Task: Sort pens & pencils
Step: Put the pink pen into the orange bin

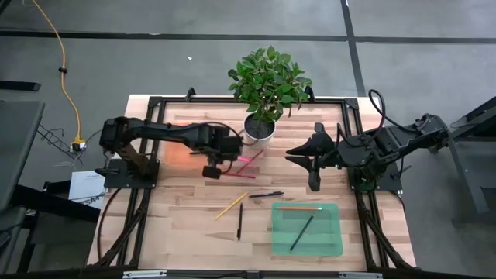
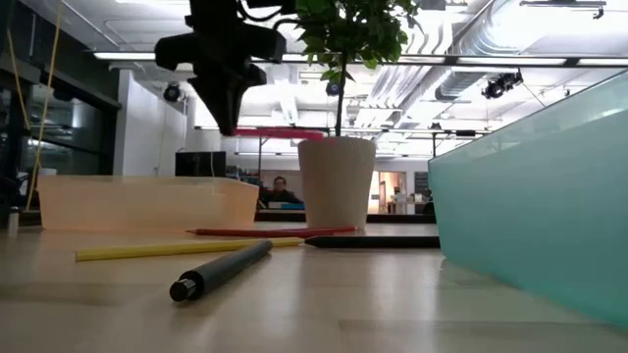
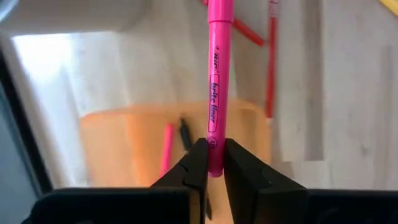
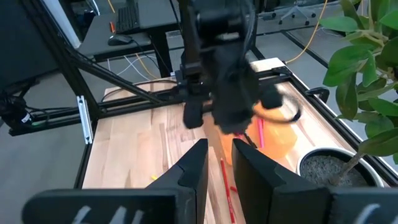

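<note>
My left gripper (image 1: pixel 227 161) (image 2: pixel 228 126) is shut on a bright pink pen (image 3: pixel 217 81) (image 2: pixel 285 132), high over the table beside the orange tray (image 1: pixel 174 157) (image 2: pixel 137 201). In that tray lie another pink pen (image 3: pixel 166 149) and a dark pen (image 3: pixel 185 134). A yellow pencil (image 1: pixel 231 205), two red pencils (image 1: pixel 236 175) and two dark pens (image 1: pixel 239 221) (image 1: pixel 266 194) lie flat on the table. The green tray (image 1: pixel 335 244) holds an orange-tan pencil (image 1: pixel 298 208) and a long dark one (image 1: pixel 302 232). My right gripper (image 1: pixel 314 182) (image 4: pixel 219 168) waits open at the right, raised off the table. My left gripper pinches the pink pen at one end (image 3: pixel 215 158) between its two fingers (image 3: pixel 198 163). The fingers point steeply down from above and lie across the pen. The pen is lifted clear and stays about level, its free length sticking out toward the plant pot.
A white pot (image 1: pixel 260 128) (image 2: pixel 337 181) with a leafy plant stands at the far middle of the table, close to the held pen. The green tray's wall (image 2: pixel 530 216) fills the right of the low view. A dark frame (image 1: pixel 349 105) rims the table.
</note>
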`<state>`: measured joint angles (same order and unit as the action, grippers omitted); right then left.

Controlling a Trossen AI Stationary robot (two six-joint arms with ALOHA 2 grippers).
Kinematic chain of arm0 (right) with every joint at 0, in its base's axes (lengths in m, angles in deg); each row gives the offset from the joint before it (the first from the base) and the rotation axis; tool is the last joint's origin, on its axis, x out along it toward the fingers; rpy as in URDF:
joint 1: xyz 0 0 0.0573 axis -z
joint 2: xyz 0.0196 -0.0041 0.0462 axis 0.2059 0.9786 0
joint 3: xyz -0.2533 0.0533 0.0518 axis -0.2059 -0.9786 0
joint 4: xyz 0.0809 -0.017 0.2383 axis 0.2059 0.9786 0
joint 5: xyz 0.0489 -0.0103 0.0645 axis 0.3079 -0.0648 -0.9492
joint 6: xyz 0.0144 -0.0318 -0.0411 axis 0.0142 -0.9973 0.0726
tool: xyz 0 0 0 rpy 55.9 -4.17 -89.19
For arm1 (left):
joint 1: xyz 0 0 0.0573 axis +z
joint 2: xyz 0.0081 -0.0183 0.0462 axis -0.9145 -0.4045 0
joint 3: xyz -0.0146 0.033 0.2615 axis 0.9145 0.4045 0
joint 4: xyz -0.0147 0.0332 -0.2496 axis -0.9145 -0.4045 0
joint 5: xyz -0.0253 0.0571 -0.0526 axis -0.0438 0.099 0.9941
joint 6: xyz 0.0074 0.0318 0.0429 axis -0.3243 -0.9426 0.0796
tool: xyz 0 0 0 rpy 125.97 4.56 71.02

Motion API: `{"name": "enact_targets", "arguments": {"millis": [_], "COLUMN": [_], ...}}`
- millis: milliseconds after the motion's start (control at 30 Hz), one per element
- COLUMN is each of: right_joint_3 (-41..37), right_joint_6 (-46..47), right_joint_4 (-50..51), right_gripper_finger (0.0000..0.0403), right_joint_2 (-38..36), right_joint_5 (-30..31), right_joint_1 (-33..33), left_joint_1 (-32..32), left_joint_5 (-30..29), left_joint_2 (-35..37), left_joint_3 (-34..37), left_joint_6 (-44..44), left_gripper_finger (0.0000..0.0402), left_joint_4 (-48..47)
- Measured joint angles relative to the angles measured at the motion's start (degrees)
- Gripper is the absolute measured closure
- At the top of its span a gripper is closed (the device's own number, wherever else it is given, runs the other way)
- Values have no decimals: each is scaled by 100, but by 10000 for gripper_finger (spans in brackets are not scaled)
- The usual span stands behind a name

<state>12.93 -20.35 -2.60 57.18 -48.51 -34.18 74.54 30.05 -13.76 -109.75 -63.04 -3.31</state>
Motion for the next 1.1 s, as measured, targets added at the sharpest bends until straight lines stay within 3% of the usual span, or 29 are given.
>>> {"name": "enact_targets", "arguments": {"millis": [367, 867, 1100], "right_joint_3": [0, 0, 0], "right_joint_6": [22, 24, 33], "right_joint_4": [-2, -30, -92], "right_gripper_finger": [339, 339, 339], "right_joint_2": [0, 0, 0], "right_joint_5": [0, 2, 2], "right_joint_1": [-1, -1, 1], "left_joint_1": [503, 861, 1364], "left_joint_5": [-52, -91, -67], "left_joint_2": [612, 1967, 2427], "left_joint_3": [125, 2032, 2385], "left_joint_6": [-136, 484, 607], "left_gripper_finger": [375, 374, 374], "left_joint_4": [-354, -369, -301]}}
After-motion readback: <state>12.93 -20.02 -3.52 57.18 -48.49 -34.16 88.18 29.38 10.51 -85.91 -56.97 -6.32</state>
